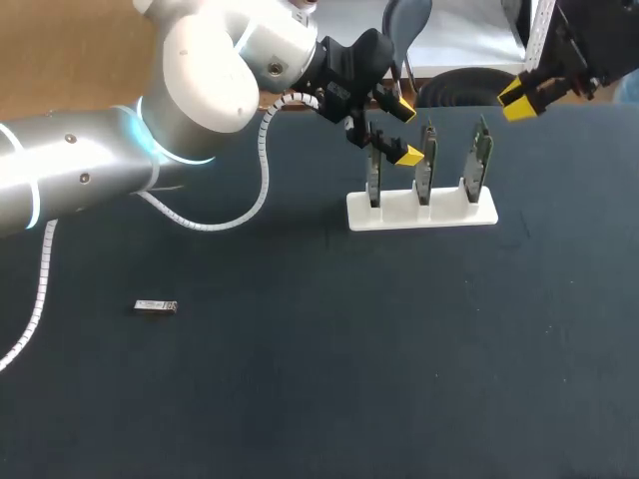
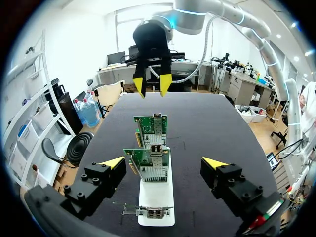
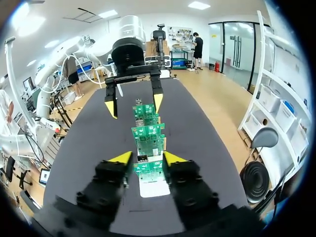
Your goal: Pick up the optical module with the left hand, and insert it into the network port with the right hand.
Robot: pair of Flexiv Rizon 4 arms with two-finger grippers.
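Your left gripper (image 1: 405, 132) is hanging spread open by the card stand (image 1: 421, 212); the optical module (image 1: 155, 306) is lying well apart on the table.

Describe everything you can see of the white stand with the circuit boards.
The white stand is a flat oblong block, plastic by its look, lying on the dark table towards its far side. Three green network cards stand upright in it in a row, each carrying metal port cages. The left gripper hangs open by the end card; whether it touches cannot be told.
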